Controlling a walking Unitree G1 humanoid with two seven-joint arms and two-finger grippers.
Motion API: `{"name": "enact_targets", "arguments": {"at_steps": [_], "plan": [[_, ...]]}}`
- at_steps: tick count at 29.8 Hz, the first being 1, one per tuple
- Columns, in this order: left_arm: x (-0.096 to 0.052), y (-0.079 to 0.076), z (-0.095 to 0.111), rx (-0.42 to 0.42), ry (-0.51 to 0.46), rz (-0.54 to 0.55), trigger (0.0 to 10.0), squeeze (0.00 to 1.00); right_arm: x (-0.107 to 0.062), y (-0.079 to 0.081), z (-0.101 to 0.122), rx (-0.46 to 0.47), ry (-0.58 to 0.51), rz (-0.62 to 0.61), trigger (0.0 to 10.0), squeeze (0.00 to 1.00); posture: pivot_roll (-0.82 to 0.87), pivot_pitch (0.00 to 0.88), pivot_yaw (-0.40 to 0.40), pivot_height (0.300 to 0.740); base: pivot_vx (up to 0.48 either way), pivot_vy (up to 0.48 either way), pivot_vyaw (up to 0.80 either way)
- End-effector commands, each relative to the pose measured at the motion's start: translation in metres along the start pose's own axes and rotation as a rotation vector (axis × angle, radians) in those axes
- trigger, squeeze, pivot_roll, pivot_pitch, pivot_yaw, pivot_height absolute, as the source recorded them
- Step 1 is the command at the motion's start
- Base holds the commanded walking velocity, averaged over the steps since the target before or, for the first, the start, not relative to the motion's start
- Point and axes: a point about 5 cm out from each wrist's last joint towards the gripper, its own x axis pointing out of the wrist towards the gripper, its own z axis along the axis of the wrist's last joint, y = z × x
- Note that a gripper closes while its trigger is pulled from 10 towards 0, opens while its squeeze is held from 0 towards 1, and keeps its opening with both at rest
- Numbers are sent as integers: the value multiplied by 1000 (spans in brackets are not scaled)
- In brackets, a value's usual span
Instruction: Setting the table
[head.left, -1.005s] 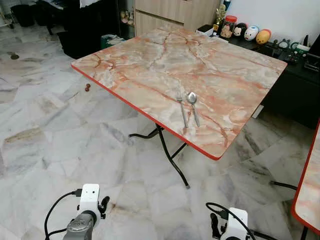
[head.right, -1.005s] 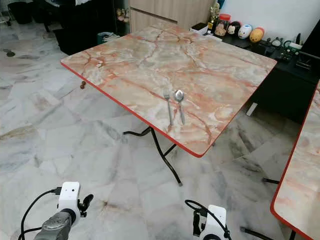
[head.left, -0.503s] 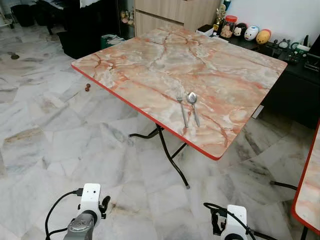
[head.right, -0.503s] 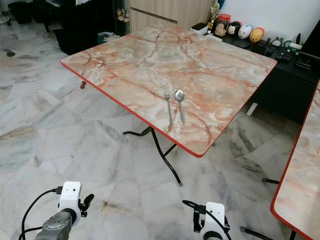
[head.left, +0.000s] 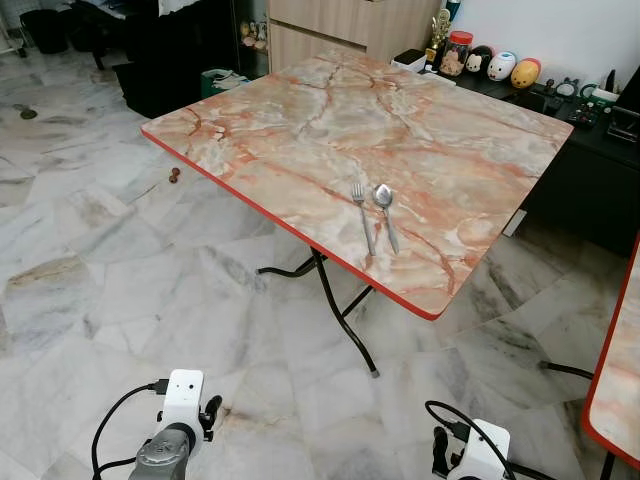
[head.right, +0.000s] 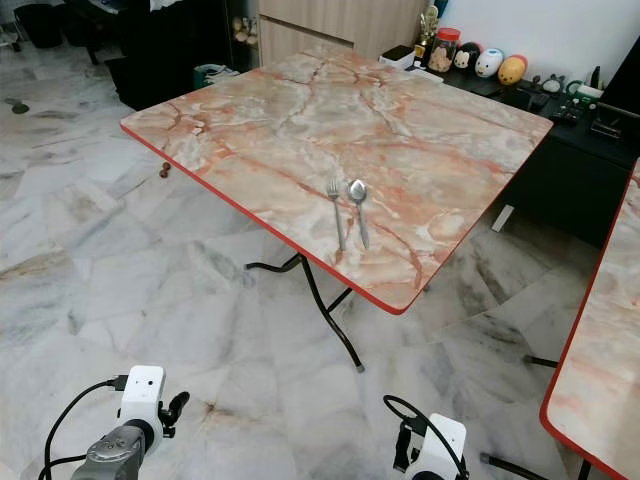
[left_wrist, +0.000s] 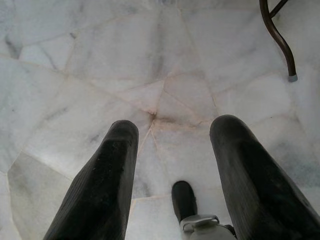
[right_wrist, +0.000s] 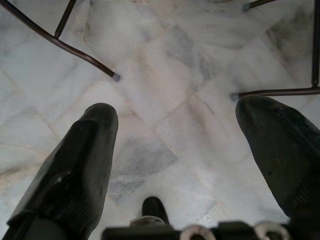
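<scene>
I see a glossy worktop (head.left: 330, 120) with a marble-look surface and red edge, carrying a shiny metal fork (head.left: 364, 217) and spoon (head.left: 386, 214). The floor (head.left: 120, 280) is polished marble tile; my fingers (left_wrist: 107, 180) look matt black and finely ribbed.

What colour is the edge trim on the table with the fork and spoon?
Red, running round the pink-orange marbled table; clearest in the left eye view.

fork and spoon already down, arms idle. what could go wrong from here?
1. The fork and spoon lie near the table's red edge; a bump while walking up could knock them off.
2. The table's black folding legs splay across the floor, a likely trip point.
3. Both the left gripper and right gripper hang open and empty, so nothing is in hand to place.
</scene>
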Motion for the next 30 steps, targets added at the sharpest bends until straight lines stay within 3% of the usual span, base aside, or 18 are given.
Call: {"name": "enact_targets", "arguments": {"at_steps": [1, 8, 9, 10, 12, 17, 30], "plan": [[0, -2, -1, 6, 2, -1, 10000, 0, 0, -2, 0, 19, -6, -3, 10000, 0, -5, 0, -58, 740, 0, 0, 0], [0, -2, 0, 14, 2, -6, 10000, 0, 0, -2, 5, 29, -59, 8, 10000, 0, -4, 0, -59, 740, 0, 0, 0], [0, -2, -1, 15, 4, -5, 10000, 0, 24, 12, 68, -11, -188, 11, 10000, 0, -4, 0, -59, 740, 0, 0, 0], [0, -2, -1, 15, 4, -5, 10000, 0, 34, 20, 104, -26, -251, 9, 10000, 0, -4, 0, -59, 740, 0, 0, 0], [0, -2, -1, 16, 5, -5, 10000, 0, 39, 33, 148, -10, -344, 12, 10000, 0, -3, 0, -59, 740, 0, 0, 0], [0, -2, -2, 16, 6, -6, 10000, 0, 37, 40, 163, -4, -414, 14, 10000, 0, -1, 0, -59, 740, 0, 0, 0], [0, -3, -1, 22, 3, -11, 10000, 0, 37, 37, 187, 10, -495, -22, 10000, 0, 2, 0, -59, 740, 0, 0, 0]]}}
